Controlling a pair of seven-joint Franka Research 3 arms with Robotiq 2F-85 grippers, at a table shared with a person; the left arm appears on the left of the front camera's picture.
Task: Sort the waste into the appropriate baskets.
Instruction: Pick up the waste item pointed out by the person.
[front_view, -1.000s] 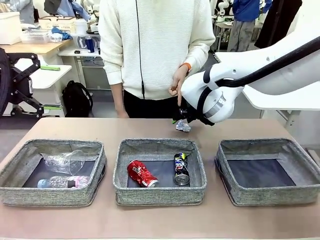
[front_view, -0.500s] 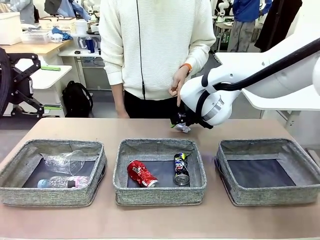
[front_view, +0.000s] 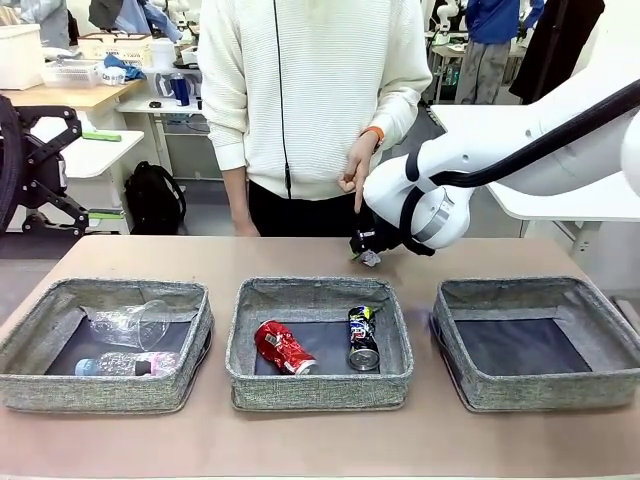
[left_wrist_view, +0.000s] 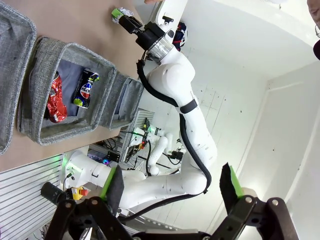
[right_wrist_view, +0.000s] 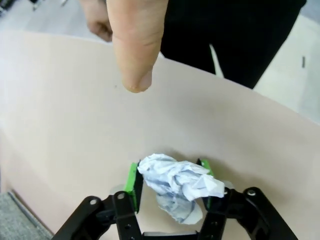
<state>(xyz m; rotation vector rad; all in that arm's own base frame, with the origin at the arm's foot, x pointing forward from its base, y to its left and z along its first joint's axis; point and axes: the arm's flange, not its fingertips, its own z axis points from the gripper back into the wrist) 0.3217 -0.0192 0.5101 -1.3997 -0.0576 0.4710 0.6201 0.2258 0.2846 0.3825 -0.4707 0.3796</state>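
Note:
My right gripper (front_view: 368, 250) (right_wrist_view: 170, 182) is shut on a crumpled white paper wad (right_wrist_view: 177, 185) (front_view: 370, 258) just above the table's far side, behind the middle basket (front_view: 318, 345). That basket holds a crushed red can (front_view: 283, 347) and a dark blue-silver can (front_view: 361, 337). In the left basket (front_view: 105, 345) lie a clear plastic cup (front_view: 135, 322) and a clear bottle (front_view: 125, 364). The right basket (front_view: 535, 342) has nothing in it. My left gripper (left_wrist_view: 170, 187) is open, held high and far off, with nothing between its fingers.
A person in a white sweater stands at the far side, one hand (front_view: 356, 165) (right_wrist_view: 135, 40) pointing down just above the wad. Bare table (front_view: 150, 258) lies behind the left basket and along the front edge.
My right gripper moved down and closed on the paper wad. The person's pointing hand stayed in place.

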